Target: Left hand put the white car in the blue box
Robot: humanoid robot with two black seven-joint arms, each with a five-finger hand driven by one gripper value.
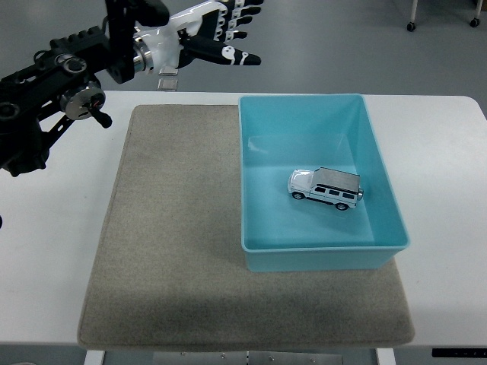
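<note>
Left hand [217, 34], white with black-tipped fingers [242, 57], raised above the far left part of the bench [61, 228], fingers spread and pointing toward the right, holding nothing. Its black arm [53, 91] enters from the left edge and crosses the far left corner of the bench. White car [326, 188] rests on its wheels on the floor of the blue box [319, 255], near the middle and slightly toward the box's right wall, touching no wall, its length running across the box. The box stands on the right portion of a grey mat [175, 266], which covers the centre of the bench; the box's far wall lies close to the mat's far edge. Hand and car are well apart.
</note>
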